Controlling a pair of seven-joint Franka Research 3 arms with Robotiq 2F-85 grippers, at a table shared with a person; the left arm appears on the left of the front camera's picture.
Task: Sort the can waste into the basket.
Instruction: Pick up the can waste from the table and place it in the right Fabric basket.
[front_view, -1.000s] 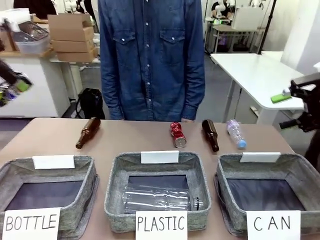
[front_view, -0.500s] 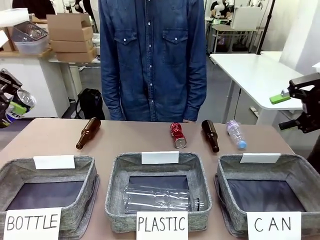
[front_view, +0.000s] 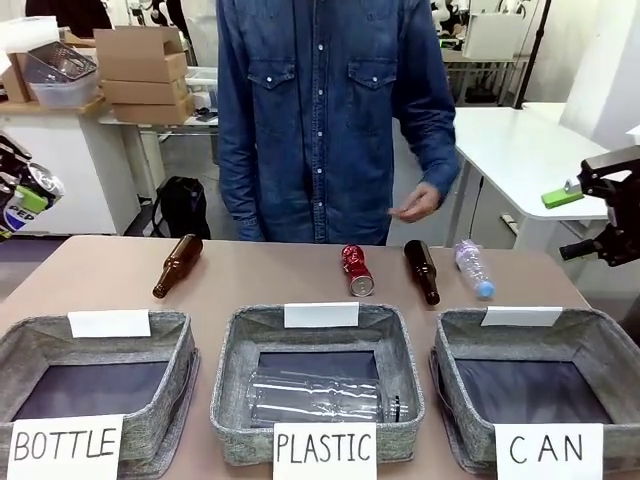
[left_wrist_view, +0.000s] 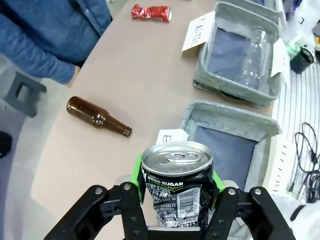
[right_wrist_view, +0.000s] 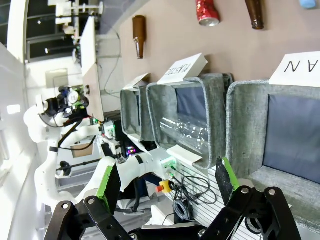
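**Black can held up at the left, red can lying on the surface**

The brown surface (front_view: 100, 270) carries three grey baskets along its near edge. The CAN basket (front_view: 600, 345) sits at the robot's right end and shows only its dark base. The red can (front_view: 354, 270) lies on its side near the far edge, its wall dented, with a brown bottle (front_view: 421, 270) nearby. The black can (left_wrist_view: 177, 160) is held tilted above the surface's left end, well apart from its basket. The left fingers (left_wrist_view: 136, 172) clamp it across the body, just under the rim. The right fingers (right_wrist_view: 107, 182) are spread wide and hold nothing. Both cans are probably light, thin-walled and slick, so they would dent under a hard squeeze. The red one may roll and is best pinched across its mid-body.
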